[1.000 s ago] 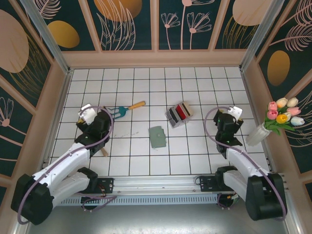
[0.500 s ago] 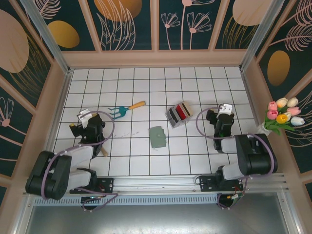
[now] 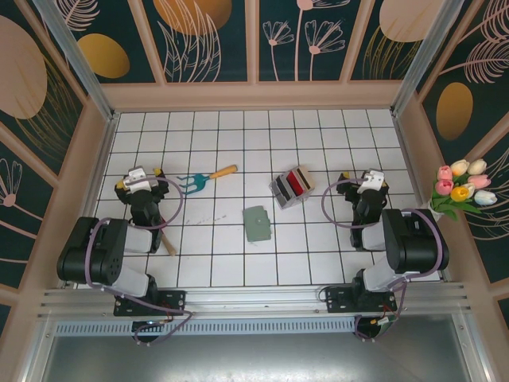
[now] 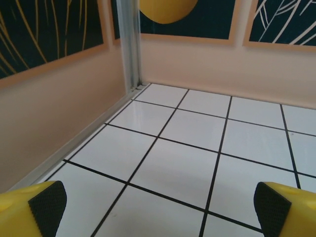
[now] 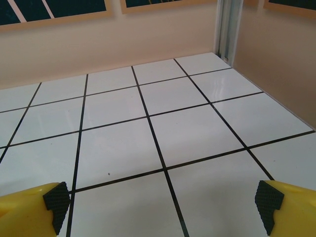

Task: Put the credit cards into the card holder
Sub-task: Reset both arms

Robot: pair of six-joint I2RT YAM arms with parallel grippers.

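The credit cards (image 3: 292, 187), a red, cream and dark grey striped bundle in a silvery ribbed case, lie on the white tiles right of centre. The card holder (image 3: 256, 223), a flat grey-green pouch, lies just below and left of them. My left gripper (image 3: 140, 180) hovers at the left side of the floor, well away from both, and my right gripper (image 3: 364, 180) at the right side. In the left wrist view the left gripper (image 4: 158, 210) stands open over bare tile. In the right wrist view the right gripper (image 5: 163, 205) is also open and empty.
A teal hand rake (image 3: 205, 178) with a wooden handle lies right of the left gripper. A wooden stick (image 3: 169, 245) pokes out beside the left arm. A vase of tulips (image 3: 457, 187) stands by the right wall. Walls enclose the tiled floor (image 3: 238, 143).
Both arms have shifted their elbows, and the grippers are now facing the back wall. The right gripper opened a little wider. Cards and holder have not moved.
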